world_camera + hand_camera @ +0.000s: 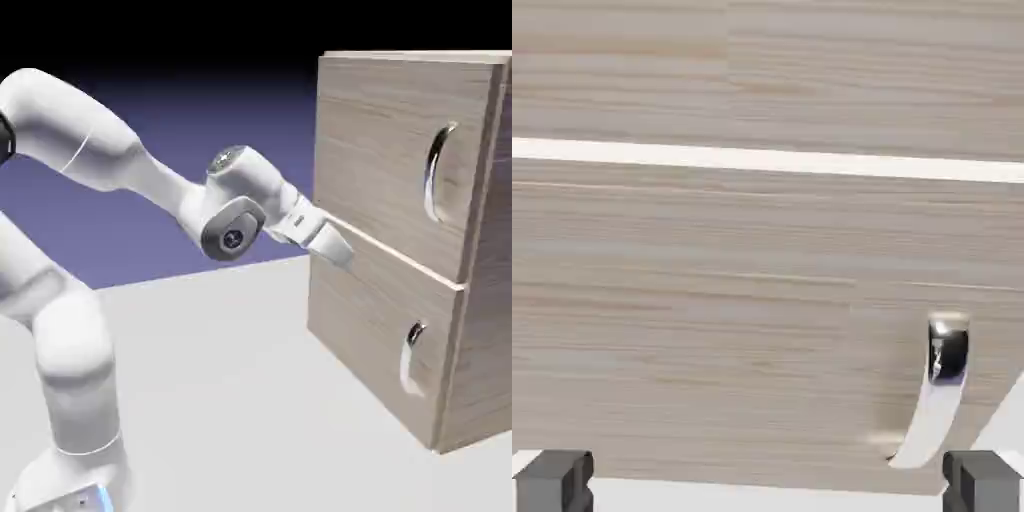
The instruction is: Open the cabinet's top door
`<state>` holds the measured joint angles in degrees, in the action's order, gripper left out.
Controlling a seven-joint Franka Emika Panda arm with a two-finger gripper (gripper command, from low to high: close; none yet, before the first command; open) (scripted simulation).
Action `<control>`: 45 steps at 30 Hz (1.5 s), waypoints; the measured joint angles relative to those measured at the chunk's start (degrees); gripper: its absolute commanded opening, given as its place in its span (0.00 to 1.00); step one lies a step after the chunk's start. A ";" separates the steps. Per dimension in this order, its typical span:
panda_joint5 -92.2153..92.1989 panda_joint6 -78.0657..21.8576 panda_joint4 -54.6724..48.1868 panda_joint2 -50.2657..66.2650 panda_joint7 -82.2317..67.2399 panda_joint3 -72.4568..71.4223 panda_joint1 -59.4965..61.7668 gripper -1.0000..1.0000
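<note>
This was a rendered robotics simulation rather than a furnished room: a white robot arm [75, 345] stood on a plain pale surface [225, 390] under a blue-violet backdrop [160, 250] fading to black. Beyond its pincer [345, 262], a wood-grain two-door cabinet [385, 290] with curved silver handles stood on that surface.

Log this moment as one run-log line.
top door: closed | its handle: untouched | fingers: open, empty | lower door: closed
</note>
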<state>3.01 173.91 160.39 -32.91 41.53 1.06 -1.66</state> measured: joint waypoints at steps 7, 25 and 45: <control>17.44 -0.57 -3.53 -1.47 -5.36 6.16 -5.65 0.50; 62.29 -2.03 -12.59 -5.24 -19.14 22.00 -20.17 0.50; 112.13 -3.65 -22.67 -9.44 -34.45 39.60 -36.30 0.50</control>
<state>115.14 170.26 137.73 -42.35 7.09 40.66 -37.96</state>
